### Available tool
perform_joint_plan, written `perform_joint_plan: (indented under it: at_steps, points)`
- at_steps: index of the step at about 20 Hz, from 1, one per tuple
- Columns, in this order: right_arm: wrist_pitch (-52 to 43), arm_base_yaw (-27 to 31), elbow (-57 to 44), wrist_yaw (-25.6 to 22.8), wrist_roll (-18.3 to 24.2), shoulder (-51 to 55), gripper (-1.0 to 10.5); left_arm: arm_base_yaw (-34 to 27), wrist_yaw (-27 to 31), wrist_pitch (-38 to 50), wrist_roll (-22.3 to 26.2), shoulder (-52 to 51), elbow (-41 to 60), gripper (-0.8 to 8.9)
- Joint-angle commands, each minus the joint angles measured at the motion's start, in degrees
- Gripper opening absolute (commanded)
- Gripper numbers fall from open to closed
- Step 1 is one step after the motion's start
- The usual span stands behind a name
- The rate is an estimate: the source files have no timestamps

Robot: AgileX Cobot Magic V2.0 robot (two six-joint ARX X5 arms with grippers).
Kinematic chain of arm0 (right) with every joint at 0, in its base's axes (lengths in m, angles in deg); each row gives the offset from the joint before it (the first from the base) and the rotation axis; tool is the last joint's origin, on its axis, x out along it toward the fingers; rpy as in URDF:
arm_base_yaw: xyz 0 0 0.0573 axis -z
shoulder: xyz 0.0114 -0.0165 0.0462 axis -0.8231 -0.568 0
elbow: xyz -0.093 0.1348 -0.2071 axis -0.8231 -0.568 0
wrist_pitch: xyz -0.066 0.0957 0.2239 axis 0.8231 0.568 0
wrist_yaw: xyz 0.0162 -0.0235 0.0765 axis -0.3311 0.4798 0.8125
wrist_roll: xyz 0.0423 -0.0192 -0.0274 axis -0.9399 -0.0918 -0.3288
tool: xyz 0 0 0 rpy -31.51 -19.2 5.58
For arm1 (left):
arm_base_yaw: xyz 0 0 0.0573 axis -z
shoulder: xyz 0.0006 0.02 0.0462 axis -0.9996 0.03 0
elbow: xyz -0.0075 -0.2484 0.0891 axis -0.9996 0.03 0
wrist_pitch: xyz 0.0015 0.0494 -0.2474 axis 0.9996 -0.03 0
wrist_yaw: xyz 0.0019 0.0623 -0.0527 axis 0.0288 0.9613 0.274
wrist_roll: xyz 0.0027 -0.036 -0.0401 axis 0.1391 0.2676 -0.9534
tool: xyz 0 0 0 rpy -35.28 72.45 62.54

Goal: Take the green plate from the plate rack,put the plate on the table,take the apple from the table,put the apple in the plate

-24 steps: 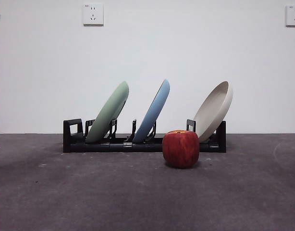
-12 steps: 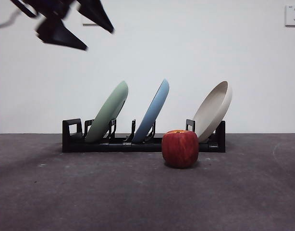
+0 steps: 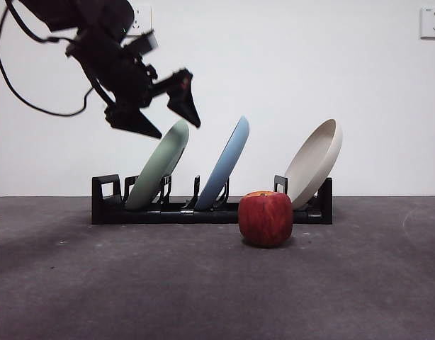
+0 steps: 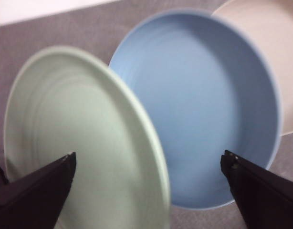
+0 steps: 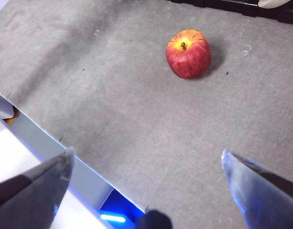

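Where it leans racked, the green plate (image 4: 84,138) shows faint rings.

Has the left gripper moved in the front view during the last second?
Yes. The left gripper has come down and rightward from the top left corner; its open jaws now straddle the green plate's top rim in the plate rack.

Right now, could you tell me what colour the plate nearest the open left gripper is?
Pale sage green plate, clearest in the left wrist view.
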Motion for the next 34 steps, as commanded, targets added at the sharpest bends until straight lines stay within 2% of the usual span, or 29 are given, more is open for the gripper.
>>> perform_joint_plan:
  at_steps: [1,4,6,9,11,18,21,27,30,32,34]
  points:
    - [-0.2,-0.1,0.2,0.1,-0.1,0.0,6.9,1.0,0.7,0.7,0.9,1.2,0.0,6.22]
    - [-0.1,-0.1,0.2,0.1,-0.1,0.0,6.9,1.6,0.7,0.7,1.0,1.2,0.0,3.05]
    - [-0.1,-0.1,0.2,0.1,-0.1,0.0,6.9,1.6,0.6,0.4,1.0,1.2,0.0,1.42]
    - [-0.1,-0.1,0.2,0.1,-0.1,0.0,6.9,1.6,0.5,-0.4,1.0,1.2,0.0,1.08]
    - [-0.1,-0.1,0.2,0.1,-0.1,0.0,6.9,1.6,0.5,-0.9,1.0,1.2,0.0,-0.14]
    - [-0.2,-0.1,0.2,0.1,-0.1,0.0,6.9,1.6,0.2,-0.9,0.3,1.0,0.0,-0.09]
    - [-0.1,-0.1,0.2,0.1,-0.1,0.0,6.9,1.2,-2.4,-0.8,-0.8,-0.3,0.0,-0.09]
    - [-0.2,-0.1,0.2,0.1,-0.1,0.0,6.9,1.2,-2.4,-1.1,-0.7,-7.1,-0.1,-0.09]
    - [-0.2,-0.1,0.2,0.1,-0.1,0.0,6.9,1.3,-2.4,-4.3,-0.2,-12.0,-0.1,-0.09]
    - [-0.2,-0.1,0.2,0.1,-0.1,0.0,6.9,2.1,-2.3,-9.8,2.9,-16.7,-0.1,-0.08]
    - [-0.2,-0.1,0.2,0.2,-0.1,0.0,6.9,3.8,-0.9,-17.4,8.2,-21.7,-0.1,-0.08]
